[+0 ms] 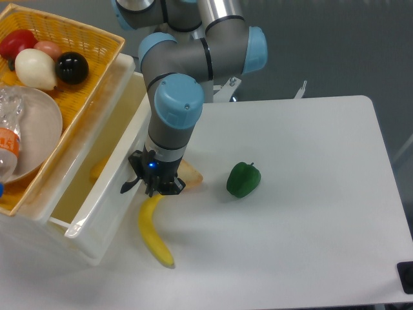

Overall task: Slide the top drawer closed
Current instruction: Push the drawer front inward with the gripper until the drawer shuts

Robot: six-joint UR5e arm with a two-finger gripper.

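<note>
Cream-white top drawer (106, 194) part-open, gripper (153, 187) against its front, jaw state unclear.

We see the gripper (153, 183) low against the front of the top drawer (106, 194); the drawer is partly open, a narrow strip of its inside showing. Whether the jaws are apart or together we cannot tell. A banana (155, 231) lies on the white table (310, 213) just below the gripper. A green pepper (243, 179) sits to the right, apart from it. On the cabinet top we note a yellow basket (77, 45) holding round items and a plate (39, 129).
</note>
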